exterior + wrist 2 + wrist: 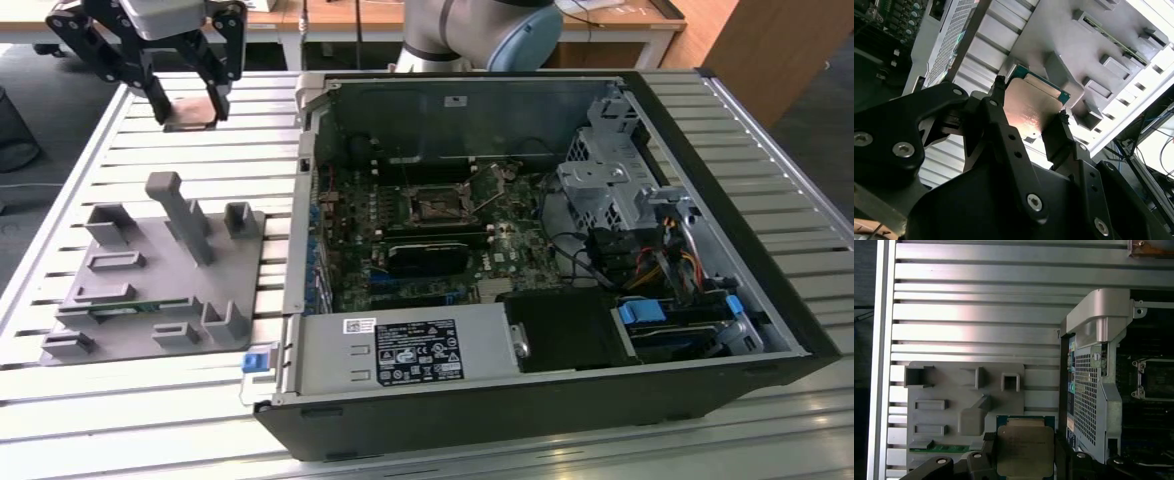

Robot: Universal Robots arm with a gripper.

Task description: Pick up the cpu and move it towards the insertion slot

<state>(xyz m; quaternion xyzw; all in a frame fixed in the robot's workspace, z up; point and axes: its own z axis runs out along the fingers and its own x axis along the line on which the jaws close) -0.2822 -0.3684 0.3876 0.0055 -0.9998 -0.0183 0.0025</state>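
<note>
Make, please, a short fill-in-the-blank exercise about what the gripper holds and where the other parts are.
1. The gripper is shut on the ____.
2. The insertion slot sits inside the open computer ____.
3. The green memory stick lies in the gray ____.
Missing words: cpu; case; tray.
</note>
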